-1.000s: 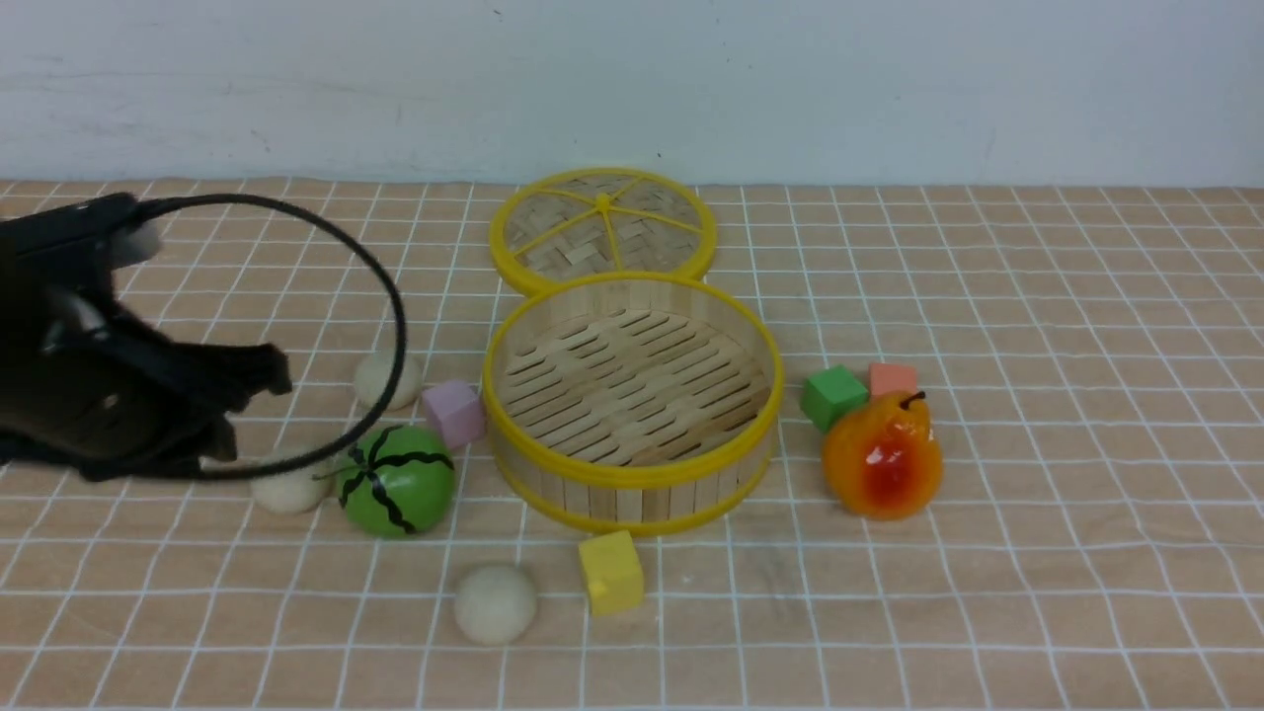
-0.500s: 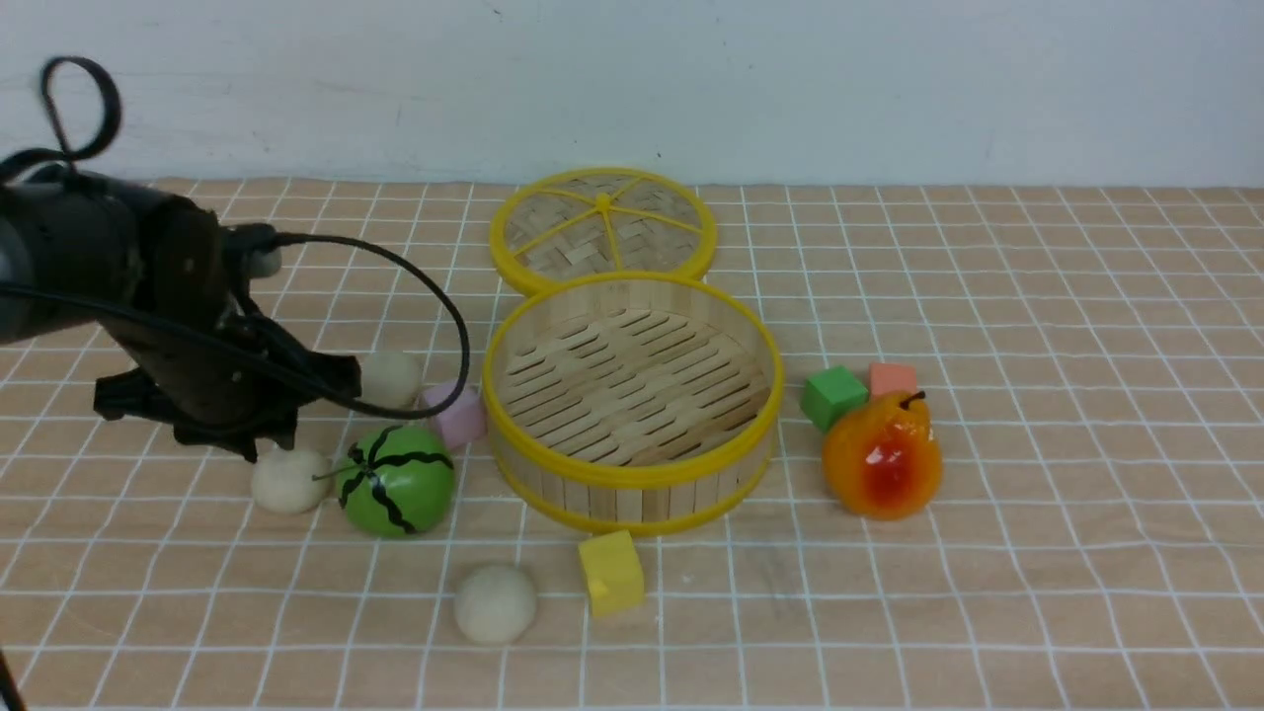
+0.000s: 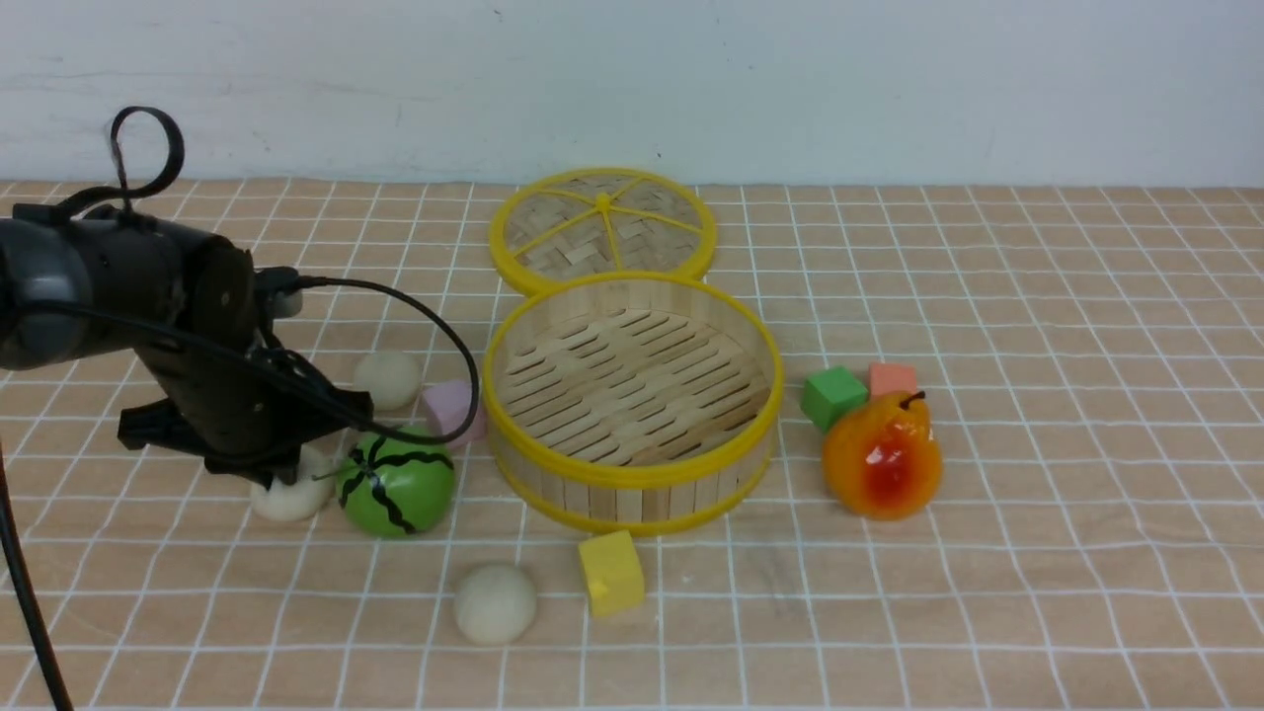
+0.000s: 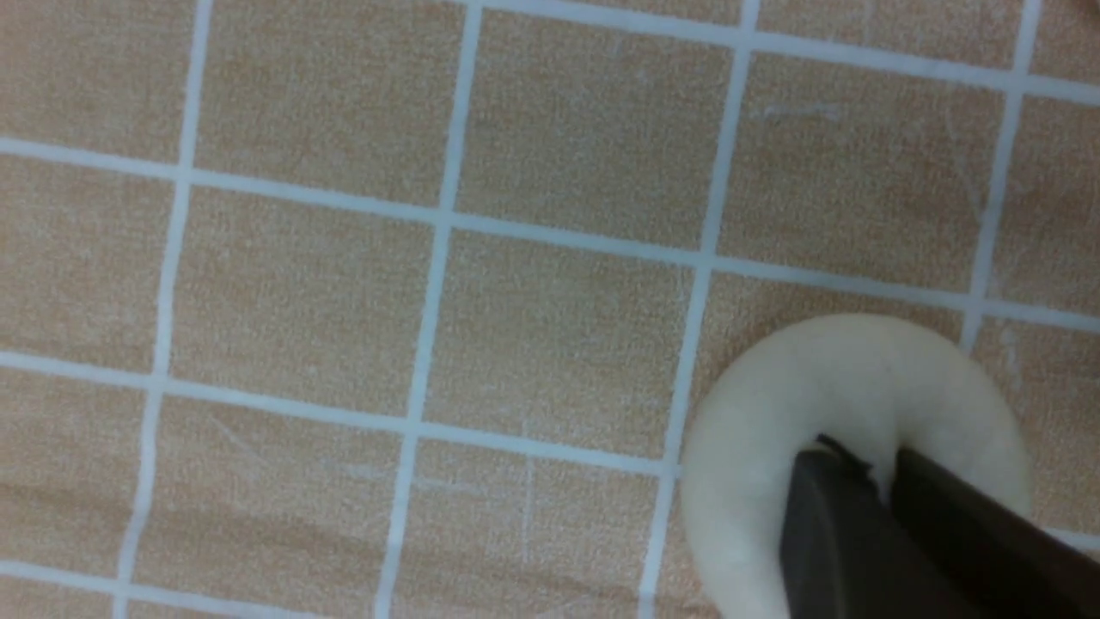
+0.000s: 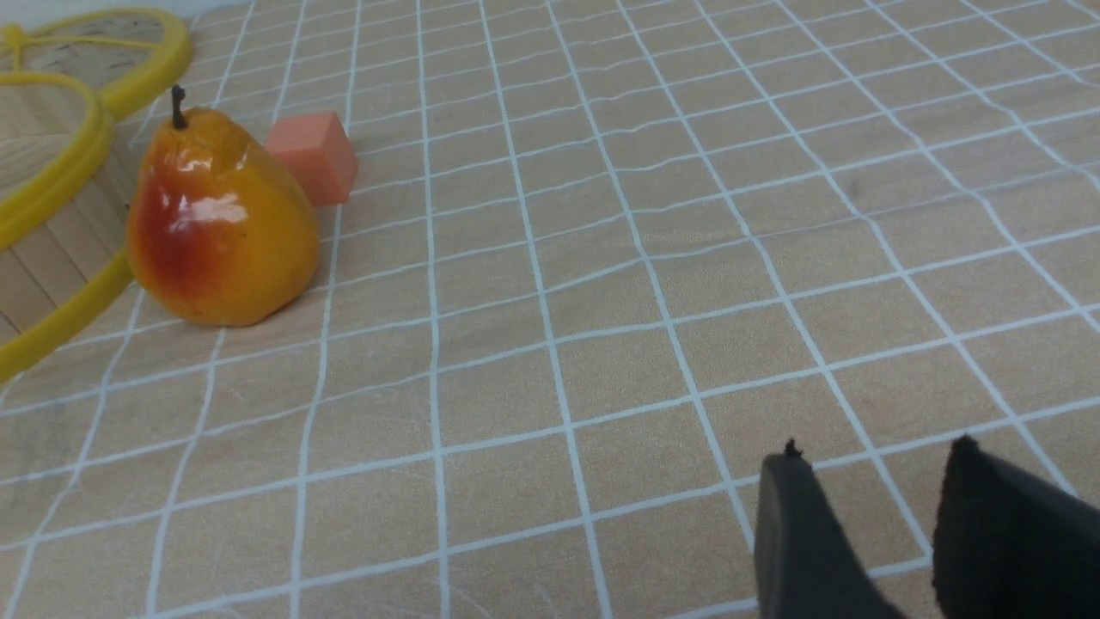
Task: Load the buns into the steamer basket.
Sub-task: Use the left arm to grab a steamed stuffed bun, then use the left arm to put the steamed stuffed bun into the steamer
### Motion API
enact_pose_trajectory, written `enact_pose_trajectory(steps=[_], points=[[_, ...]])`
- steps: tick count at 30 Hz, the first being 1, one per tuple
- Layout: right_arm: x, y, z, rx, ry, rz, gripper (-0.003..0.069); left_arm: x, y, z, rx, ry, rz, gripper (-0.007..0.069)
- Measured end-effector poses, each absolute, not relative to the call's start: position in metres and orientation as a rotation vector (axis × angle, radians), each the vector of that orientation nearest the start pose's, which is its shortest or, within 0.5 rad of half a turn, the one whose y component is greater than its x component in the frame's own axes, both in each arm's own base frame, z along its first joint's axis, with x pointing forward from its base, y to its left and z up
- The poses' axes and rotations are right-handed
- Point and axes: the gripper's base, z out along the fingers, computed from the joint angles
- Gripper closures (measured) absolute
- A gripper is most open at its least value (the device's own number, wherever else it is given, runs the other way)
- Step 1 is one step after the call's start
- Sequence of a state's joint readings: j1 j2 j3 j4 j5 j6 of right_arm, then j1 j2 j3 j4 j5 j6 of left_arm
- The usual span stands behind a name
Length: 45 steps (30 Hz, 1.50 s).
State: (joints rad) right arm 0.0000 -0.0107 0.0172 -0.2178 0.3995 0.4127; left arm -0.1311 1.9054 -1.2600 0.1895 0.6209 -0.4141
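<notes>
Left hand (image 4: 872,460), fingers almost clenched together, presses into the bun (image 4: 773,404) beside the striped melon ball (image 3: 397,481)

Matt, smooth, dough-like buns (image 3: 495,602); pale bamboo slats and smooth yellow rims on the steamer basket (image 3: 632,494); woven bamboo strips in the lid (image 3: 592,237); glossy, wet-looking shine on pear (image 3: 882,459) and melon ball (image 3: 397,481) — matt yellow cube (image 3: 610,571), finely grained tablecloth (image 3: 1037,395)

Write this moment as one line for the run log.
left gripper: at bun beside melon, grip unclear | right gripper: empty | basket: empty
</notes>
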Motion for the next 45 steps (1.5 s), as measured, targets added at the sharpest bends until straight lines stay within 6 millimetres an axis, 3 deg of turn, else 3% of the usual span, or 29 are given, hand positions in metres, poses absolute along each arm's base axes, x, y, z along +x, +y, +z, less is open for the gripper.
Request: enact_pose_trajectory(steps=[7, 15, 19, 24, 29, 32, 37, 45], points=[[0.052, -0.008, 0.173, 0.256, 1.863, 0.066, 0.0418, 0.378, -0.041, 0.201, -0.175, 2.714, 0.030, 0.0636], [0.052, -0.008, 0.173, 0.256, 1.863, 0.066, 0.0418, 0.358, -0.048, 0.266, -0.106, 2.616, -0.131, 0.0636], [0.052, -0.008, 0.173, 0.256, 1.863, 0.066, 0.0418, 0.356, -0.060, 0.301, -0.051, 2.569, -0.310, 0.0636], [0.052, -0.008, 0.173, 0.256, 1.863, 0.066, 0.0418, 0.356, -0.087, 0.319, 0.073, 2.514, -0.447, 0.0635], [0.052, -0.008, 0.173, 0.256, 1.863, 0.066, 0.0418, 0.356, -0.139, 0.317, 0.261, 2.494, -0.500, 0.0635], [0.052, -0.008, 0.173, 0.256, 1.863, 0.066, 0.0418, 0.363, -0.160, 0.308, 0.305, 2.509, -0.509, 0.0635], [0.052, -0.008, 0.173, 0.256, 1.863, 0.066, 0.0418, 0.379, -0.180, 0.295, 0.326, 2.540, -0.520, 0.0635], [0.052, -0.008, 0.173, 0.256, 1.863, 0.066, 0.0418, 0.395, -0.197, 0.275, 0.361, 2.588, -0.521, 0.0631]])
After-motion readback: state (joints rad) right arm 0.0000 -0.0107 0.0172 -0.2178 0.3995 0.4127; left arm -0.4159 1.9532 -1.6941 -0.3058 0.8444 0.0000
